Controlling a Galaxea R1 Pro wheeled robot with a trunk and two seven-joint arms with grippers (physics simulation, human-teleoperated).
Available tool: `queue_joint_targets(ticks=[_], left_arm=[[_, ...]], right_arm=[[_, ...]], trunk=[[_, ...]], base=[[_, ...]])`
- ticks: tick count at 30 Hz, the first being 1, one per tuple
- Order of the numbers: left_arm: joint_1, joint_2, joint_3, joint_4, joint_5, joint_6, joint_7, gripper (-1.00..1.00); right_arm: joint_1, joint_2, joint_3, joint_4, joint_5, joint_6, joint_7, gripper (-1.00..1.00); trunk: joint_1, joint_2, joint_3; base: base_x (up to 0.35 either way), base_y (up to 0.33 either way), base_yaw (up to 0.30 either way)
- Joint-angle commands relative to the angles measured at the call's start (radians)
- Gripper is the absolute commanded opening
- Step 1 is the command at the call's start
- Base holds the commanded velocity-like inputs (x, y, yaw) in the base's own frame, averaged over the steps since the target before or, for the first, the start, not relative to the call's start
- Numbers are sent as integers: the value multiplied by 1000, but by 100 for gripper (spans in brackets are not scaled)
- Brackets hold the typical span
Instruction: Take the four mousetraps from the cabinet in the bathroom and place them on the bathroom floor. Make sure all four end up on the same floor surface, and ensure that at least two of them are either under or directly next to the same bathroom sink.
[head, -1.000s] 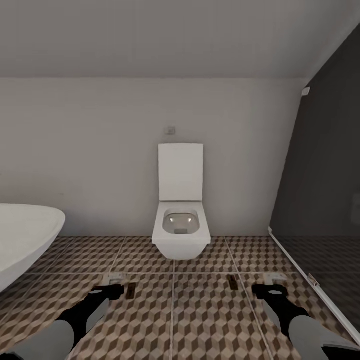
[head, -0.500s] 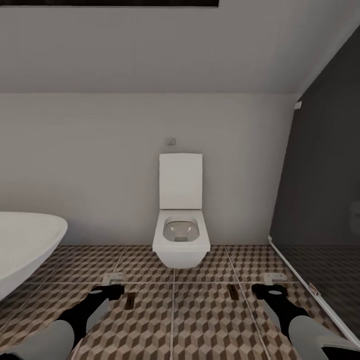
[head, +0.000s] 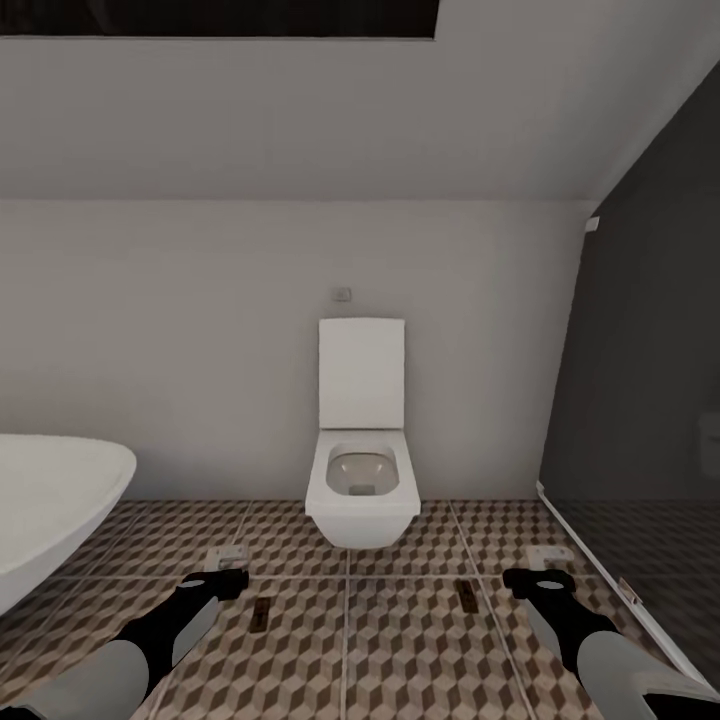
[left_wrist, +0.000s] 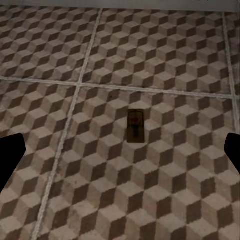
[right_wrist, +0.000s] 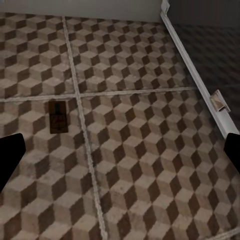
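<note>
Two mousetraps (head: 259, 612) (head: 466, 592) flat on bathroom floor (head: 400, 650), between left gripper (head: 228, 566) and right gripper (head: 533, 566); both spread wide, empty.

2 dark mousetraps (head: 260, 612) (head: 466, 592) lie flat, well apart, on cube-patterned bathroom floor (head: 400, 650).

Open bathroom floor (head: 400, 650) ahead, toilet (head: 362, 490) beyond, bathtub (head: 50, 510) left, glass partition (head: 640, 420) right

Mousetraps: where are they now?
In the head view, two mousetraps lie on the bathroom floor before the toilet: one near the left gripper, one toward the right gripper.
</note>
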Motion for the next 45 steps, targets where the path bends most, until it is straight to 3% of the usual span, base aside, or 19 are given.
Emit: queue_joint_targets(ticks=[1,45], left_arm=[[0,1,-8,-3,8,5,8,100],[0,2,-8,-1,8,6,8,100]], right_arm=[[0,1,-7,-2,10,6,0,100],[0,1,-7,-1,9,5,0,100]], trunk=[[-4,7,2],[-173,315,140]], base=[[0,0,0],[0,0,0]])
